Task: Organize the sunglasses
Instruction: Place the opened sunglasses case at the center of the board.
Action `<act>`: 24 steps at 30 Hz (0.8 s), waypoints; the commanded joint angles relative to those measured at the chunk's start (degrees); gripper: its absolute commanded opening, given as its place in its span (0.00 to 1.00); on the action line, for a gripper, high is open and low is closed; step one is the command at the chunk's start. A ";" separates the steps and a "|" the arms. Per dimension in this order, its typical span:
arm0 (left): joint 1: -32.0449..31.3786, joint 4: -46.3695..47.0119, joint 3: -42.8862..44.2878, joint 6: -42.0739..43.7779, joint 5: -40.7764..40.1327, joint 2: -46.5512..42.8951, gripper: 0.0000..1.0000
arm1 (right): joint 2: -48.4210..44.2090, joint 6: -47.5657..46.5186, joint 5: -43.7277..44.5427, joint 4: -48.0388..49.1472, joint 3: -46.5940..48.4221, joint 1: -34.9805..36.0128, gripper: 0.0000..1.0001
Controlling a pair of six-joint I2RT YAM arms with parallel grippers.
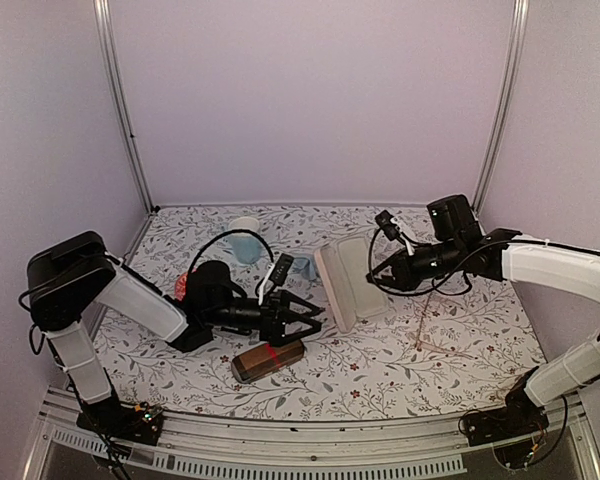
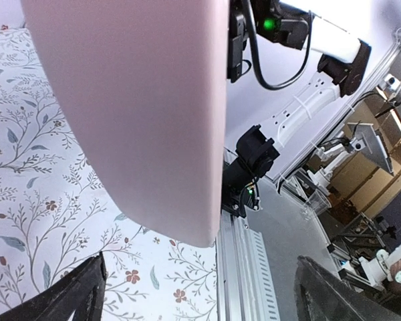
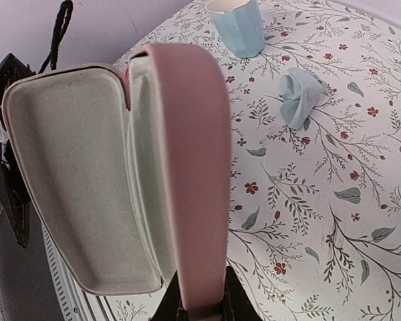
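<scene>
Two tools out: left tool [image 1: 311, 320] spread wide, empty, just beside upright pink case [image 1: 345, 285]. Right tool [image 3: 195, 309] clamped on one shell of that opened case. Sunglasses [image 1: 423, 325]: apparently one faint thin frame flat on table [image 1: 380, 375], right of case.

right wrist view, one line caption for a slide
Open pink case clamped by one shell in the right gripper; blue cup and crumpled blue cloth on the floral table.
</scene>
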 commanded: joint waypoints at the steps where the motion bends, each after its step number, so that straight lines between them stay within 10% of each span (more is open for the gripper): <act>1: 0.86 -1.90 -2.24 3.38 -1.40 -4.13 0.99 | -0.05 -3.05 4.00 -6.15 4.29 -0.40 0.05; 10: 3.00 -11.68 -8.58 10.02 -12.69 -16.80 0.99 | 12.21 -10.90 26.36 -20.47 17.80 3.37 0.06; 24: 3.97 -21.77 -8.54 15.20 -21.15 -25.05 0.99 | 33.59 -23.55 33.88 -40.25 44.86 10.55 0.10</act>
